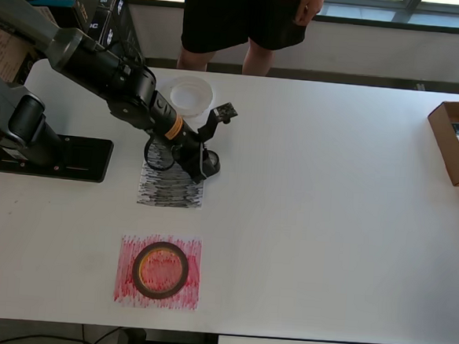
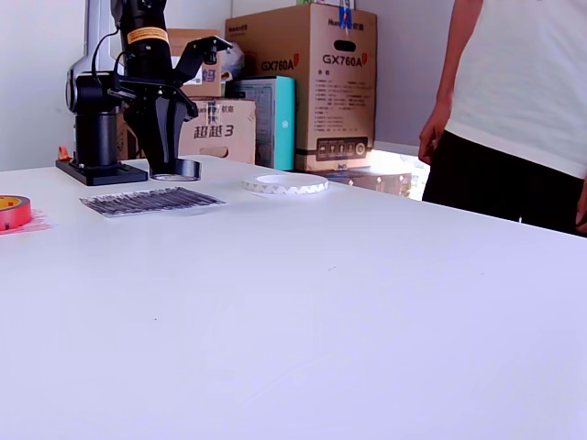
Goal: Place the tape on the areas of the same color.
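Note:
My gripper [image 1: 205,165] [image 2: 169,154] points down and is shut on the small black tape roll [image 1: 212,164] [image 2: 175,169]. It holds the roll just above the table, over the upper right corner of the black scribbled sheet [image 1: 170,188] [image 2: 151,200] in the overhead view. The red tape roll [image 1: 160,269] [image 2: 9,212] lies flat on the red scribbled sheet [image 1: 186,291]. The white tape roll [image 1: 191,93] [image 2: 284,184] lies flat near the table's far edge. I cannot tell the white sheet apart from the white table.
The arm's black base plate [image 1: 53,156] [image 2: 101,171] sits at the overhead view's left. An open cardboard box [image 1: 458,143] stands at the right edge. A person [image 1: 240,19] [image 2: 518,101] stands at the far side. Stacked cartons [image 2: 316,82] stand behind the table.

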Tool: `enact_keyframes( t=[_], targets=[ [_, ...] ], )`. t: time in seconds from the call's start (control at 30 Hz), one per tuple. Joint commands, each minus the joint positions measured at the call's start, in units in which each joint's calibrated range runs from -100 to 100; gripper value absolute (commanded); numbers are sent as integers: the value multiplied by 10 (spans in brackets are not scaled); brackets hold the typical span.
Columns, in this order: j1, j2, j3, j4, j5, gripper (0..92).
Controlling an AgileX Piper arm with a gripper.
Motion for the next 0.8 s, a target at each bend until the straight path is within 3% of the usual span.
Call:
enact_keyframes(
  t=[0.0,0.77],
  targets=[
    [-2,-13,47,-42,-16,0],
    [16,-15,63,-37,-17,0]
  ],
)
